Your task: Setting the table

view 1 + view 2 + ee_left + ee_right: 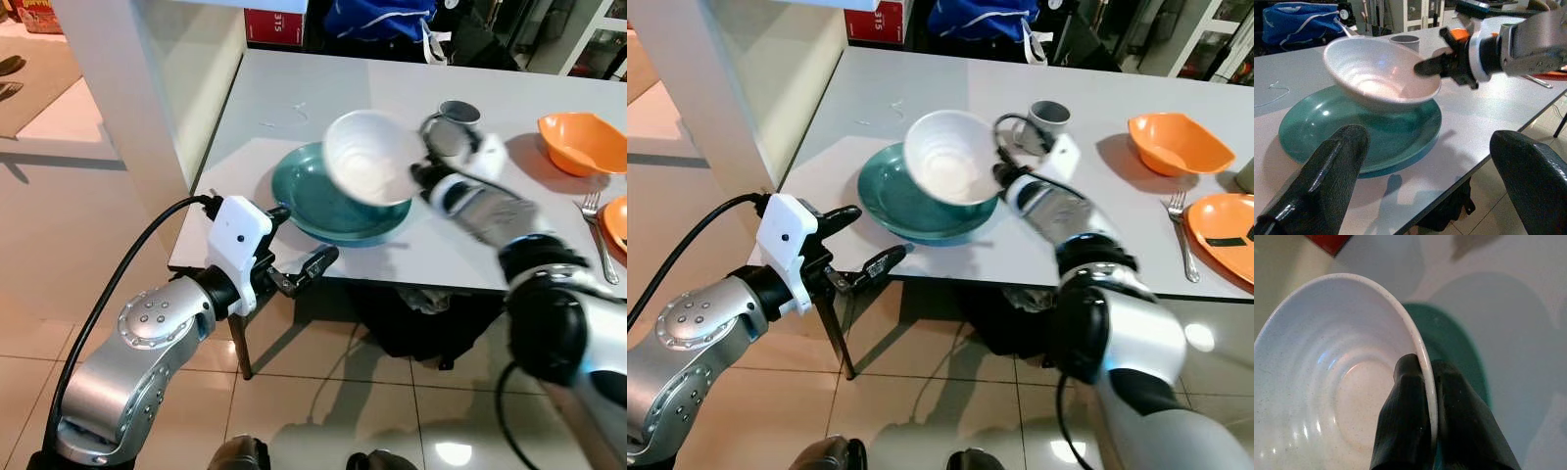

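— What do the head cameras give you?
— I see my right gripper (416, 176) pinching the rim of the white bowl (370, 157), tilted above the green plate (338, 196) on the grey table (294, 108). My left gripper (299, 250) hangs off the table's edge, fingers spread wide.
— And the wrists?
— Left wrist: bowl (1381, 73) clear of the plate (1361, 125). Right wrist: fingers (1405, 431) clamped either side of the rim.
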Motion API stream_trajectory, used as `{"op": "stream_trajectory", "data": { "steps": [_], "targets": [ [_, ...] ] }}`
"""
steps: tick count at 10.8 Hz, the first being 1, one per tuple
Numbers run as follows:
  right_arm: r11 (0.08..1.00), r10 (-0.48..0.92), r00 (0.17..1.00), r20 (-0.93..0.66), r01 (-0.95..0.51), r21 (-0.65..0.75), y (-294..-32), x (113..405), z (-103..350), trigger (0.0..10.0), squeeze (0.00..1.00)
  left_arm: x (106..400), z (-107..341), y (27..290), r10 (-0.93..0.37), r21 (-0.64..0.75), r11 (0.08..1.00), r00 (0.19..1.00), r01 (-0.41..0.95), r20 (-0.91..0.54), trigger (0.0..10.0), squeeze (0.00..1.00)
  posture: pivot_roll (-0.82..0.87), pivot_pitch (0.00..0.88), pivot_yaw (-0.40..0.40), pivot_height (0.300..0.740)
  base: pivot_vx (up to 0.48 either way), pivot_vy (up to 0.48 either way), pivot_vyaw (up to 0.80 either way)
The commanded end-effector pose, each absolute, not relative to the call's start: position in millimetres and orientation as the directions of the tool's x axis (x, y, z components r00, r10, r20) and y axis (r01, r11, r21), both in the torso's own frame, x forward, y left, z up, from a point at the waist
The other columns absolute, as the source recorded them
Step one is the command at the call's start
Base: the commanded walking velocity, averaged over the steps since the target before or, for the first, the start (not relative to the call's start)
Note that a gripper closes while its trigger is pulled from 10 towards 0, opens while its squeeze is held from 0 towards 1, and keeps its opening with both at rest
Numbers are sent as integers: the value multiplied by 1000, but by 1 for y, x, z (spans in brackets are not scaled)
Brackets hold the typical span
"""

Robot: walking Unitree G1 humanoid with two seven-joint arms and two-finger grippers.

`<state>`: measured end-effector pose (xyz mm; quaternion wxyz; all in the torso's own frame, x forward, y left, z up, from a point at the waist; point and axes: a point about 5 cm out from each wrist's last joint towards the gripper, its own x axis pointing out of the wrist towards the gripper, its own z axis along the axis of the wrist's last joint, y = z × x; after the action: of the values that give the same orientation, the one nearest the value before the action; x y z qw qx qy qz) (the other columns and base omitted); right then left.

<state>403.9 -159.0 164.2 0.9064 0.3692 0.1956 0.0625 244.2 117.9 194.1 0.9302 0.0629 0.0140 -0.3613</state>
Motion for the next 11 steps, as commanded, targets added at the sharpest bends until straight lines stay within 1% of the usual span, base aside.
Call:
{"op": "stream_trajectory", "data": {
  "steps": [1,2,5,6,7,11],
  "targets": [
    [732,247,923,-296,23,681,-156,407,171,0,0,242,196,117,-671,116,730,739,674,-66,10000,0,25,87,-62,740,0,0,0],
    [767,231,918,-321,31,641,-151,407,168,10000,0,242,196,117,-673,118,728,737,675,-66,10000,0,28,86,-67,740,0,0,0],
    [772,218,917,-334,48,634,-147,407,167,10000,0,242,196,118,-666,117,735,743,668,-65,10000,0,27,88,-72,740,0,0,0],
    [765,225,913,-340,51,642,-144,407,165,10000,59,242,197,117,-666,117,735,744,668,-62,10000,0,27,88,-72,740,0,0,0],
    [767,229,909,-347,51,639,-141,406,163,10000,1000,243,197,117,-664,117,736,745,666,-61,10000,0,28,87,-73,740,0,0,0],
    [750,213,922,-324,58,659,-137,408,166,10000,1000,243,198,117,-660,118,741,750,661,-56,10000,0,33,86,-77,740,0,0,0]
  ]
}}
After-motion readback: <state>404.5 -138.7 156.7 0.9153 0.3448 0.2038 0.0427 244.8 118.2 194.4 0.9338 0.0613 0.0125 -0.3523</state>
